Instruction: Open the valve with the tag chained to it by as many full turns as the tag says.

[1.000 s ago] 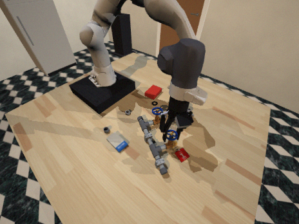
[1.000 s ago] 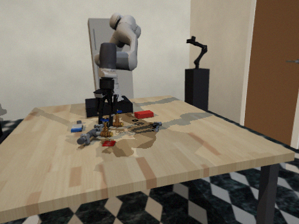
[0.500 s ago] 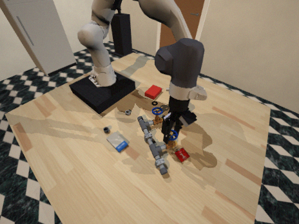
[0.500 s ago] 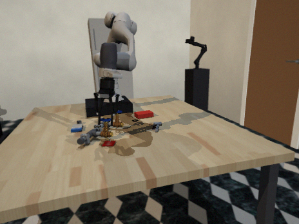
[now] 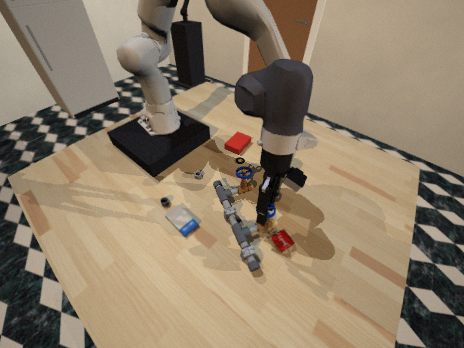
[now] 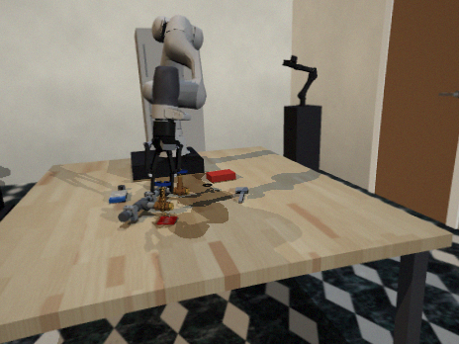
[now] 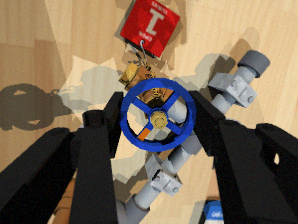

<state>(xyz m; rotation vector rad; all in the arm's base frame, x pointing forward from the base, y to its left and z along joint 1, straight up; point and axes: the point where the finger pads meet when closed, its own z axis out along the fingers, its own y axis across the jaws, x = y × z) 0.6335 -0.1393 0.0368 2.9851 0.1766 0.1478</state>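
Observation:
A grey pipe (image 5: pixel 235 218) lies on the wooden table with two brass valves that have blue handwheels. The nearer valve's handwheel (image 7: pixel 159 118) has a red tag (image 7: pixel 150 26) marked "1" chained to it; the tag also shows on the table in the top view (image 5: pixel 281 240). My gripper (image 7: pixel 155 105) points straight down and is shut on this handwheel, one finger on each side of the rim. It shows in the top view (image 5: pixel 266 212) and the exterior view (image 6: pixel 161 187). The second valve's handwheel (image 5: pixel 243 173) stands free behind it.
A red block (image 5: pixel 238 142) lies beyond the valves. A grey and blue card (image 5: pixel 183 220), a small black cap (image 5: pixel 165 201), a grey nut (image 5: pixel 198 172) and a black ring (image 5: pixel 239 160) lie around the pipe. The arm's black base (image 5: pixel 159 141) is at the back left.

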